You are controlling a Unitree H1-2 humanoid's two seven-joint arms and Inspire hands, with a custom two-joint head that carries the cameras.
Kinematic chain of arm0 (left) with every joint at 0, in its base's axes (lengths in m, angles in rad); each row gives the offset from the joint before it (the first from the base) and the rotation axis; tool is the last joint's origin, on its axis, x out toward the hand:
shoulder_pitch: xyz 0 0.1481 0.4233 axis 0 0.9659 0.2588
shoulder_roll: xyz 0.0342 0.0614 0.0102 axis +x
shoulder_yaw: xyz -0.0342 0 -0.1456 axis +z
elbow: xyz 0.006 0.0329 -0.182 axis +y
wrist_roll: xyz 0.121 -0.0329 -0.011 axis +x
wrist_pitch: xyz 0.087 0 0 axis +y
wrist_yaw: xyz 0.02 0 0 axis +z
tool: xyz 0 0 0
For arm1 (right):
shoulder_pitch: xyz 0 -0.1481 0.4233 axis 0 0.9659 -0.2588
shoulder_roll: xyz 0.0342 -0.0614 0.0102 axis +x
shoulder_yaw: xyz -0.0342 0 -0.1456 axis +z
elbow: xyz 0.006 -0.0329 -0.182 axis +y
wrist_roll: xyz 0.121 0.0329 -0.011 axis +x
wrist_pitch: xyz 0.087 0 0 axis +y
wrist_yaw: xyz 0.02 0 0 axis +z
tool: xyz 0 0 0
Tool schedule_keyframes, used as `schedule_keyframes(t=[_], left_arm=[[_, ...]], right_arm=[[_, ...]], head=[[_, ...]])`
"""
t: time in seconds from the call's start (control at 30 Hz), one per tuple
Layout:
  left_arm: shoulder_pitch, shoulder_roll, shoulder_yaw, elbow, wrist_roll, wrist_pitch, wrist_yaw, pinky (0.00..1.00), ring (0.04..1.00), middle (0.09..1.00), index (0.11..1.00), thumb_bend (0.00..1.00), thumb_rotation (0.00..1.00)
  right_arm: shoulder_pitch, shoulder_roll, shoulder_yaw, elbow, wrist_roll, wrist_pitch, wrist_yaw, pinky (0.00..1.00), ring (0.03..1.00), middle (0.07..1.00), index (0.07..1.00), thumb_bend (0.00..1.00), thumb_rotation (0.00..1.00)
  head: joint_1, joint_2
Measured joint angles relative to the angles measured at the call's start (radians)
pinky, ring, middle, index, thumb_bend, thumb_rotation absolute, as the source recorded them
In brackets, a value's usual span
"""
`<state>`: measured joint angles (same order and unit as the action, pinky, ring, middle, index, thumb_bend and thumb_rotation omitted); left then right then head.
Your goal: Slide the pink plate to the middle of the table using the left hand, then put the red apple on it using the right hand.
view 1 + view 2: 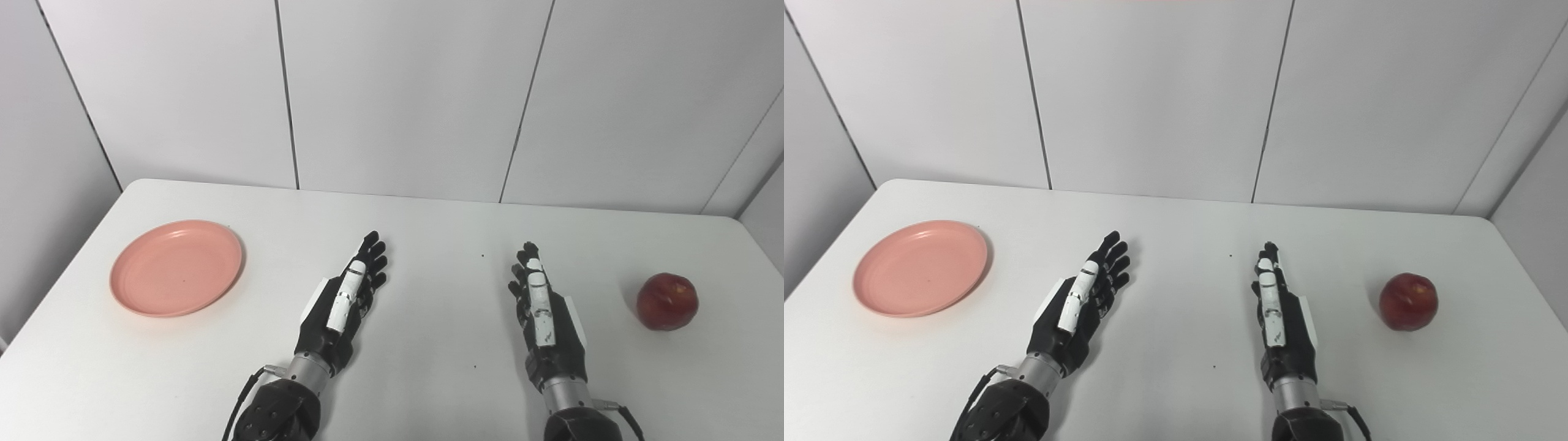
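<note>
Resting empty, fingers straight, the left hand [343, 303] and right hand [542, 306] flank mid-table. The plate [176, 267] lies far left, the apple [667, 301] far right. Pushing the plate's seemingly shallow rim could tip it; the apple may roll.

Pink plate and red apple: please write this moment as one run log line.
pink plate: table left, untouched | red apple: table right | left hand: open | right hand: open

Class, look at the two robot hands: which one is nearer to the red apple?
Right. The right hand lies just left of the red apple; the left hand is farther off, beyond the right hand.
</note>
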<state>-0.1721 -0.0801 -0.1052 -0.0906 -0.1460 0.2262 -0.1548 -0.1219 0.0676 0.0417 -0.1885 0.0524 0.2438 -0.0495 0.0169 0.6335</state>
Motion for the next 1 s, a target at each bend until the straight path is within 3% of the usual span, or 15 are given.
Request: schedule_keyframes(t=[0.53,0.67,0.83,1.0], left_arm=[[0.0,-0.001,-0.005,0.0,0.003,0.0,0.001,1.0,1.0,1.0,1.0,0.41,1.0],[0.0,-0.008,-0.015,0.007,0.01,-0.001,0.003,1.0,1.0,1.0,1.0,0.43,1.0],[0.0,-0.023,-0.025,0.033,0.021,-0.007,0.012,1.0,1.0,1.0,1.0,0.44,1.0],[0.0,-0.031,-0.037,0.051,0.023,-0.023,0.014,1.0,1.0,1.0,1.0,0.39,1.0]], right_arm=[[0.0,-0.001,0.0,0.0,0.0,0.0,0.0,1.0,1.0,1.0,1.0,0.36,1.0],[0.001,-0.008,-0.003,0.0,0.003,0.0,0.002,1.0,1.0,1.0,1.0,0.34,1.0],[0.003,-0.028,-0.012,0.0,0.013,0.0,0.021,1.0,1.0,1.0,1.0,0.34,1.0],[0.007,-0.042,-0.02,0.008,0.023,-0.007,0.039,1.0,1.0,1.0,1.0,0.33,1.0]], head=[[0.023,-0.012],[0.098,-0.04],[0.135,-0.058],[0.173,-0.077]])
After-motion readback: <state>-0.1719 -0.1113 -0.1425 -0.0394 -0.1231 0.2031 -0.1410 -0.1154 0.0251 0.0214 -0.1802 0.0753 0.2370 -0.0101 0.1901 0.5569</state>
